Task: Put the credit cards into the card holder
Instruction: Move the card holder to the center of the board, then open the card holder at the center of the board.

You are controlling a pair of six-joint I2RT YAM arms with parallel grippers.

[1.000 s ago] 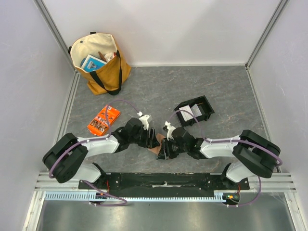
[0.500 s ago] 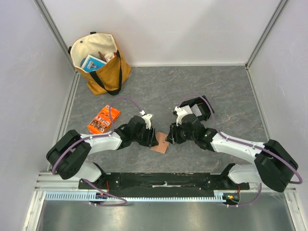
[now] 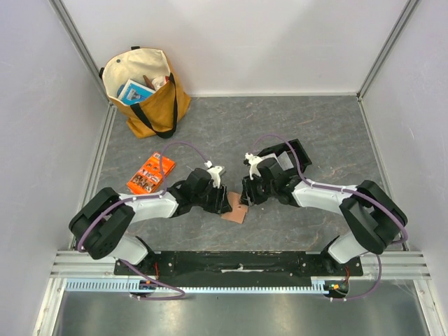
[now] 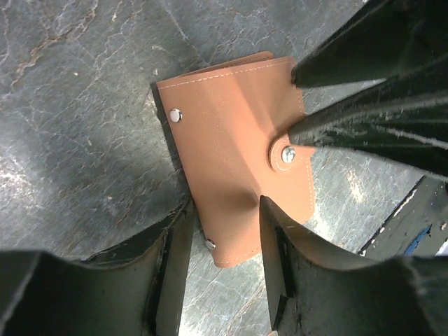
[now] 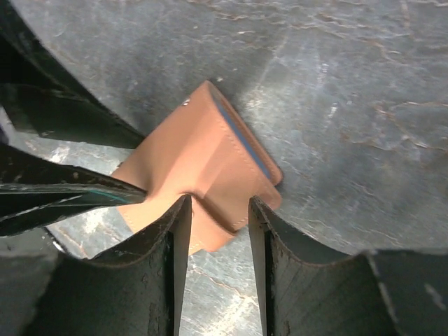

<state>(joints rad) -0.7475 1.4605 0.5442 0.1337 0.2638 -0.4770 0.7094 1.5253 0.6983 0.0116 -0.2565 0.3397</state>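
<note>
The card holder (image 3: 235, 210) is a tan-brown wallet lying folded on the grey table between my two grippers. My left gripper (image 3: 224, 201) is part open over its near corner; in the left wrist view its fingers (image 4: 274, 252) straddle the wallet (image 4: 231, 147) and dent the leather. My right gripper (image 3: 244, 196) is open, with one fingertip (image 5: 183, 210) pressed on the wallet (image 5: 203, 168) and its snap flap between the jaws. A blue inner edge shows along the fold. The credit cards (image 3: 286, 163) show as a white patch in the black tray (image 3: 299, 154), partly hidden by the right arm.
An orange printed packet (image 3: 150, 175) lies behind the left arm. A tan and cream tote bag (image 3: 147, 91) with items inside stands at the back left. White walls enclose the table on three sides.
My right gripper has moved back from the wallet's near side, to its far right edge, uncovering more of the wallet. The left gripper has hardly moved.
</note>
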